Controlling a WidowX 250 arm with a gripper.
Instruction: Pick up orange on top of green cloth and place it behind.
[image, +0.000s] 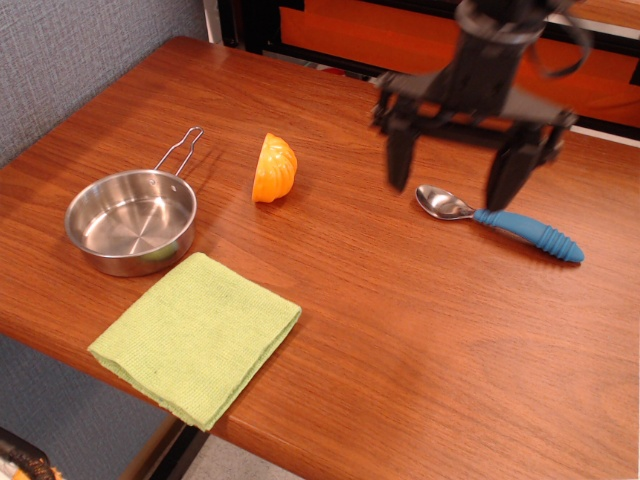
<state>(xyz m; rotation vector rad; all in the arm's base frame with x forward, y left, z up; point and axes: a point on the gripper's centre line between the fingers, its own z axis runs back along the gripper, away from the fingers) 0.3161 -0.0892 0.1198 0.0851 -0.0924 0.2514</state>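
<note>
The orange (274, 168), a glossy ridged half-dome, rests on its side on the wooden table behind the green cloth (198, 335), which lies flat at the front left edge with nothing on it. My gripper (452, 186) is open and empty. It hangs above the table right of the orange, over the bowl of the spoon, well apart from the orange.
A steel pan (131, 220) with a wire handle sits left of the orange, touching the cloth's far corner. A blue-handled spoon (500, 221) lies at the right. An orange and black frame (340, 35) runs along the table's far edge.
</note>
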